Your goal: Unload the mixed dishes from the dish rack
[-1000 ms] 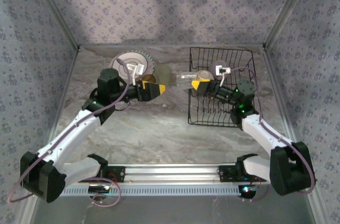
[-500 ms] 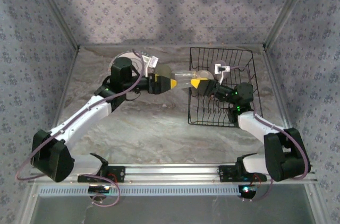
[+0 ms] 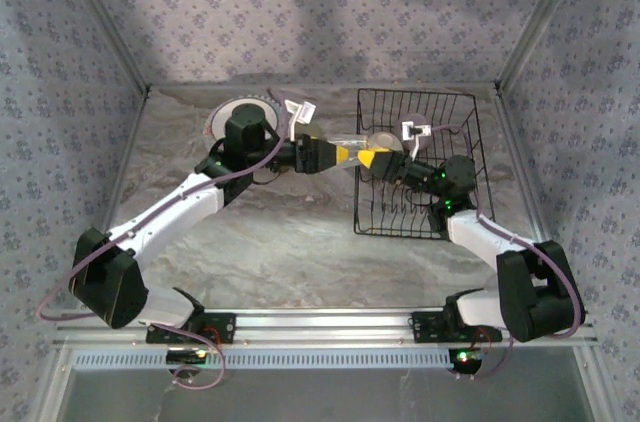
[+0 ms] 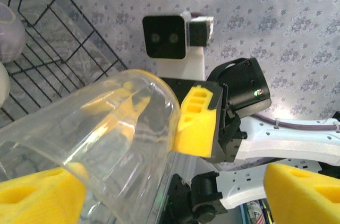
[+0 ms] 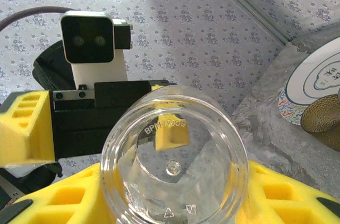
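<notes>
Far L at the back of the surface (image 3: 290, 242): round plate (image 3: 222, 122) lying flat. The R wrist view shows multicoloured squiggles on it, w/ a small tan cup (image 5: 322, 113) just beside it, on the near side in that view.

L arm reaches across toward centre. L tool (image 3: 342, 155) is wide open, its yellow pads (image 4: 37, 197) standing either side of a clear cup (image 4: 101, 144). One pad sits well clear of the cup wall; can't tell whether the other touches. No grip from this side.

Clear cup is in mid-air, lying roughly horizontal, about level w/ the dish rack's L wall and above the surface. Its embossed base faces the R wrist cam and the mouth end points toward the L tool.

R tool (image 3: 372, 158) is about half closed and has hold of the clear cup near its base. The yellow fingers (image 5: 276, 192) hug it on both sides in the R wrist view. In the L wrist view one R pad (image 4: 199, 123) presses against the cup's far end.

Dish rack (image 3: 415, 92), black wire, sits R of centre on the surface, w/ the R arm reaching in over its near R corner. Inside, a pale lilac bowl (image 4: 10, 25) is seen through the wires at the edge of the L wrist view. Other contents are too small to make out from above.
</notes>
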Motion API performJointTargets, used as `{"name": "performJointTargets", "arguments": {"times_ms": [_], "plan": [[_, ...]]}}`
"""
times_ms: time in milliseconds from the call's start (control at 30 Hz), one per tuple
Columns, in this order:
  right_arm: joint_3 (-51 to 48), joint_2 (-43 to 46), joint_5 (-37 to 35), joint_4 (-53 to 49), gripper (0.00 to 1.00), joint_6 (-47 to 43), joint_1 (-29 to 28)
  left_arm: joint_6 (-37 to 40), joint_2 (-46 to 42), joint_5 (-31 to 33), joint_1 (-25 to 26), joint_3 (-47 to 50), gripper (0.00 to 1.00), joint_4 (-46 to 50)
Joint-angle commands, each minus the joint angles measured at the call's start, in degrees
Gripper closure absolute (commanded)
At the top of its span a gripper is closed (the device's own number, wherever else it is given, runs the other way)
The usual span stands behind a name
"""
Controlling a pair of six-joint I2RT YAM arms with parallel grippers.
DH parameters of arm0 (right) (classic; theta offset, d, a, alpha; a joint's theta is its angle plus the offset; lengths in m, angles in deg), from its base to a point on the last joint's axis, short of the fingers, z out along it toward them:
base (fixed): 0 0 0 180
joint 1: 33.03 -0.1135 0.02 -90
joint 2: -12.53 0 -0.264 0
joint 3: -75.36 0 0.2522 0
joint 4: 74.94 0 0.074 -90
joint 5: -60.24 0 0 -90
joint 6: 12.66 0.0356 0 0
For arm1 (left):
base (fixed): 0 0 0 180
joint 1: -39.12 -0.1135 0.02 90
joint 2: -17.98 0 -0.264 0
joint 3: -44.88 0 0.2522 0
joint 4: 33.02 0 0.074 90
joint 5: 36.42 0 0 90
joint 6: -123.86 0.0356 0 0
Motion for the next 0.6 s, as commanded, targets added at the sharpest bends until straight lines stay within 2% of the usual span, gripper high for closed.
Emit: {"name": "performJointTargets", "arguments": {"times_ms": [0, 400, 500, 567], "plan": [[-0.2, -0.8, 1.0, 4.8, 0.54, 1.4, 0.1, -3.4, -1.0, 1.4, 0.6, 0.9, 0.23, -6.3], [-0.5, -4.0, 1.3, 11.4, 0.54, 5.7, 1.1, -8.9, -2.0, 4.2, 1.4, 4.0, 0.54, -11.8], [-0.5, -4.3, 1.4, 12.0, 0.54, 6.1, 1.2, -9.8, -1.8, 4.5, 1.7, 4.2, 0.68, -12.9], [-0.5, -4.5, 1.4, 12.3, 0.54, 6.2, 1.2, -10.4, -1.7, 4.9, 2.0, 4.3, 0.81, -13.3]]}}
